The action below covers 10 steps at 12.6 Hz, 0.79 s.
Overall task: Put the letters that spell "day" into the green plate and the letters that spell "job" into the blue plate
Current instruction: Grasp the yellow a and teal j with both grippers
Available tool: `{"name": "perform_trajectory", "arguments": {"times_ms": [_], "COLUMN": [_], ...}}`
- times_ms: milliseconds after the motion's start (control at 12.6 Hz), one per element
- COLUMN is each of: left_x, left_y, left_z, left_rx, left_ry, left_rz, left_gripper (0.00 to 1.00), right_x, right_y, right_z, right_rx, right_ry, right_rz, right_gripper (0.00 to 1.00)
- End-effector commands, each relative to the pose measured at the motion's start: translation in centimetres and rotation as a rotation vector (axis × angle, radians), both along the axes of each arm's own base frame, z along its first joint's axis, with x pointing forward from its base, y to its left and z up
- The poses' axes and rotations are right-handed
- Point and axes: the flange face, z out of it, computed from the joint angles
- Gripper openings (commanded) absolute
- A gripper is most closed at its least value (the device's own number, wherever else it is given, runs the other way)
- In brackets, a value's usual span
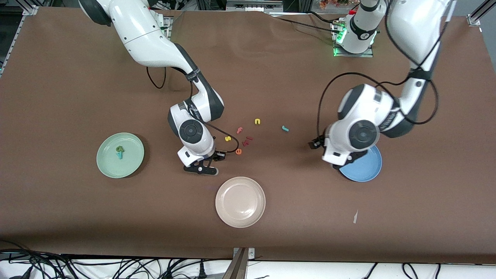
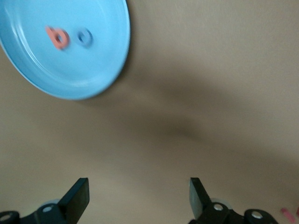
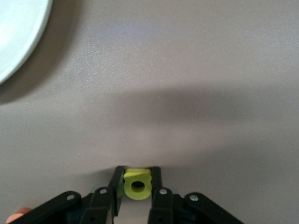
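Observation:
My right gripper [image 3: 137, 175] is shut on the yellow d [image 3: 137, 184], low over the bare table [image 1: 200, 169] between the green plate [image 1: 133, 164] and the loose letters. In the green plate lie the olive-green a [image 1: 120, 148] and the teal y [image 1: 120, 155]. The blue plate [image 1: 366, 170] is partly covered by the left arm. It holds the salmon-pink b [image 2: 57, 37] and the blue o [image 2: 84, 37]. My left gripper [image 2: 138, 186] is open and empty over the bare table beside the blue plate [image 2: 93, 70]. The teal j [image 1: 285, 129] lies on the table.
Loose letters lie mid-table: a yellow n [image 1: 257, 121], a pink f [image 1: 239, 130], a yellow s [image 1: 228, 138], an orange e [image 1: 238, 151] and red pieces [image 1: 248, 139]. A beige plate [image 1: 240, 217] sits nearer to the front camera; its rim [image 3: 28, 51] shows in the right wrist view.

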Motion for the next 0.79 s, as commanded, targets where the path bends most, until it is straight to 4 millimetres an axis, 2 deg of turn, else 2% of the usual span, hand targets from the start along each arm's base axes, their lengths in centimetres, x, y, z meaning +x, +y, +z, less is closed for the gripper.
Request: {"name": "perform_trajectory", "arguments": {"times_ms": [0,79,158,316,475,554,712], "left_x": [-2.7,-3.6,-4.6,-6.6,-8.1,-8.4,-8.6], "left_y": [-2.8,-3.5,-4.5,-5.8,-7.2,-7.1,-7.8], "left_z": [-4.2,-5.6,-6.8,-9.2,-9.8,-10.3,-10.6], "left_rx": [0.02,0.021,0.019,0.035,0.048,0.033,-0.01], "left_ry": [-0.017,-0.041,-0.061,-0.043,-0.028,-0.009,-0.003], "left_rz": [0.113,0.161,0.204,0.242,0.282,0.309,0.345], "left_gripper": [0.94,0.94,0.94,0.86,0.77,0.69,0.65], "right_x": [0.5,1.9,2.9,3.5,3.0,2.6,1.2], "right_y": [-0.8,-2.2,-5.0,-9.7,-14.0,-17.0,-21.1], "right_z": [0.7,3.3,5.9,9.2,10.4,10.8,11.1], "right_rx": [-0.033,-0.048,-0.062,-0.099,-0.118,-0.119,-0.114], "right_ry": [0.037,0.058,0.099,0.14,0.152,0.145,0.112], "right_rz": [-0.004,0.002,0.042,0.094,0.148,0.188,0.219], "right_gripper": [0.04,0.03,0.03,0.04,0.04,0.04,0.04]}}
